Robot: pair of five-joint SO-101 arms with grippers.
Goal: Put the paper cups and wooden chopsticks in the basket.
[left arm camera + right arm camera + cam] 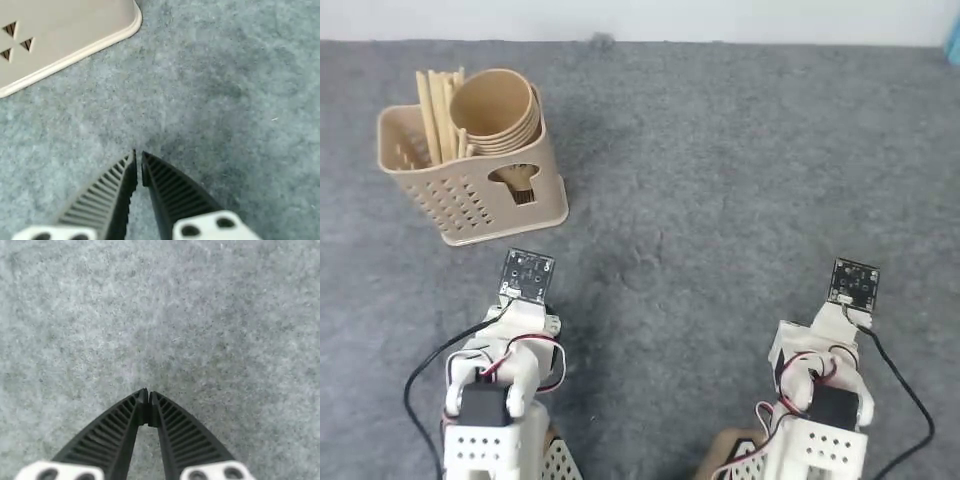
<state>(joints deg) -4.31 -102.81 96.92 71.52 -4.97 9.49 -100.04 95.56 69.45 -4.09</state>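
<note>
A beige perforated basket [470, 195] stands at the back left of the grey carpet. Inside it sits a stack of brown paper cups [498, 110], tilted, with several wooden chopsticks [436, 108] upright beside them. My left gripper [138, 156] is shut and empty, low over the carpet just in front of the basket, whose base [55, 35] shows in the left wrist view. My right gripper [148, 393] is shut on nothing above bare carpet. In the high view, the left arm [505, 370] and the right arm [825, 380] rest near the front edge.
Grey carpet [720, 180] covers the whole surface. A pale wall strip [640, 18] runs along the back edge. Black cables trail from both wrist cameras.
</note>
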